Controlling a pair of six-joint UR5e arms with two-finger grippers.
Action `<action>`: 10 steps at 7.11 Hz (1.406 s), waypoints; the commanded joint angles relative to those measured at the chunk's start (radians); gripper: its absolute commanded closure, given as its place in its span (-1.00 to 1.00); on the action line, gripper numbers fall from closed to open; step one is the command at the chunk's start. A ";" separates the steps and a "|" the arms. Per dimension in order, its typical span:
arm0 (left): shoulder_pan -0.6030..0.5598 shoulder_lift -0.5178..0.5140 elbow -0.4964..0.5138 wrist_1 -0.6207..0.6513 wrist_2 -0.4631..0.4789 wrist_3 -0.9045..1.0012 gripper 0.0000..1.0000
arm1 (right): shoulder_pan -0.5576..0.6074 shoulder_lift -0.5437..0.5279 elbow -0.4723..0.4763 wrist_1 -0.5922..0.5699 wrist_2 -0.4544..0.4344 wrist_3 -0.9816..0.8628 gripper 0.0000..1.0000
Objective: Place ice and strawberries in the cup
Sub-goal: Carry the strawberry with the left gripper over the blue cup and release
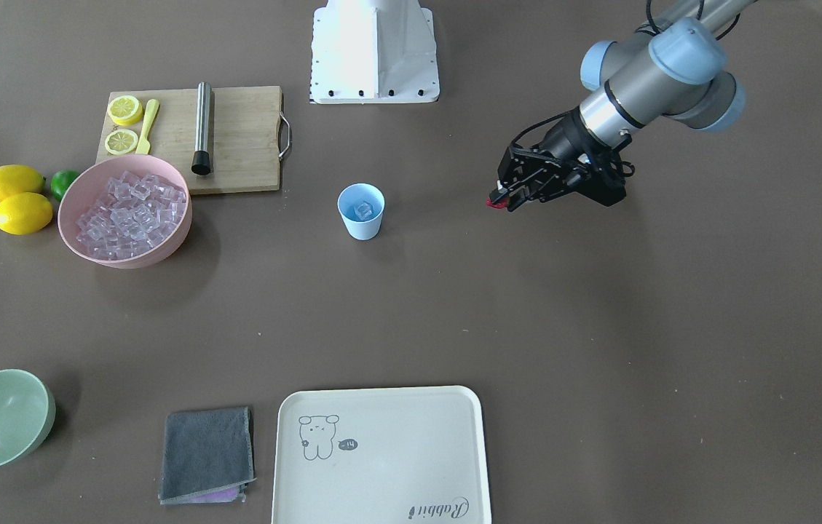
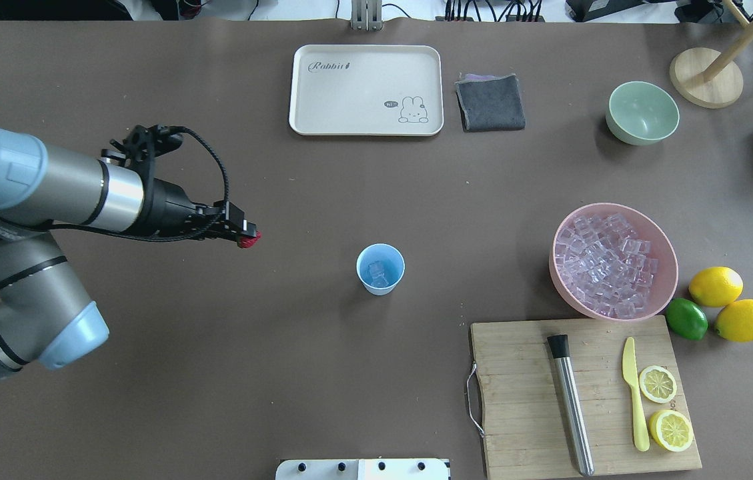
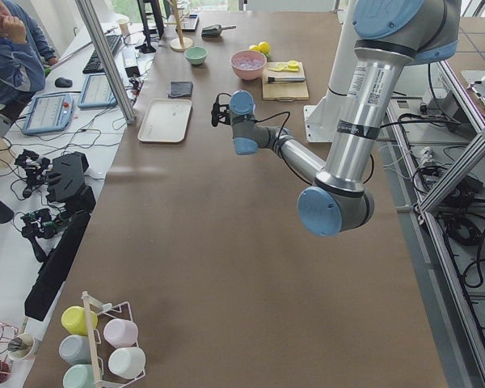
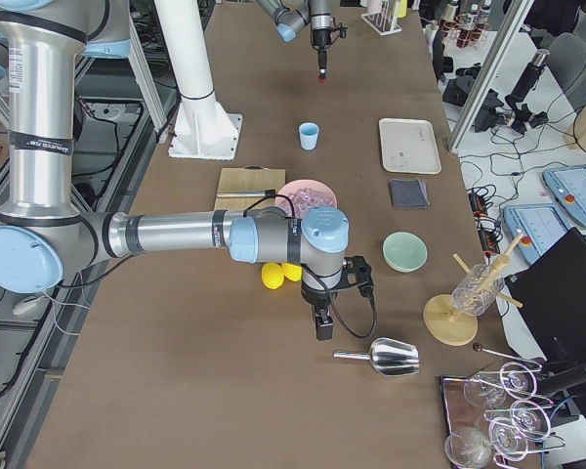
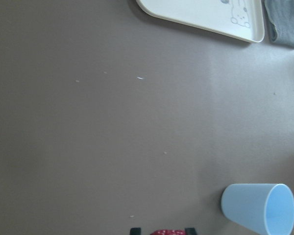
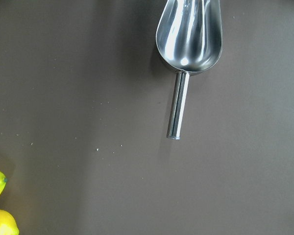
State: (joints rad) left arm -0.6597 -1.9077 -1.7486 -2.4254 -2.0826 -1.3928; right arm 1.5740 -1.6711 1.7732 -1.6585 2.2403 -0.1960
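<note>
The cup (image 2: pixel 380 269) stands upright near the middle of the counter (image 2: pixel 216 387), well apart from everything else, with one cube of ice (image 2: pixel 377 273) lying in its bottom. The rest of the ice (image 2: pixel 609 263) is heaped in the pink bowl (image 1: pixel 127 260), off to the robot's right of the cup. The strawberry (image 2: pixel 249 241) is clear of the counter, pinched at the tip of the left end effector (image 1: pixel 502 197), whose jaws stand narrow, closed on the small red fruit. That end effector hangs above bare counter to the robot's left of the cup, apart from it. The left wrist view catches the cup only in its lower right corner, so the fruit is not over the mouth yet.

The right end effector (image 4: pixel 322 320) hangs far off above a metal scoop (image 6: pixel 188 34) that lies on the counter. Whether it is wide or narrow I cannot tell, since only the side view shows it.

I judge the ice step at least begun, and the step in hand to be carrying the strawberry to the cup. The next move calls for sideways travel until the fruit is centred over the mouth, low enough not to bounce off the rim, and only then a release. The tumbler looks light, so a nudge could tip it.
</note>
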 commanded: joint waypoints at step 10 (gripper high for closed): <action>0.195 -0.248 0.123 0.066 0.297 -0.104 -0.94 | 0.000 -0.002 -0.008 0.008 0.022 0.023 -1.00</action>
State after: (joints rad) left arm -0.4633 -2.1561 -1.6361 -2.3567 -1.7857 -1.5015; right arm 1.5739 -1.6741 1.7659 -1.6506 2.2621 -0.1733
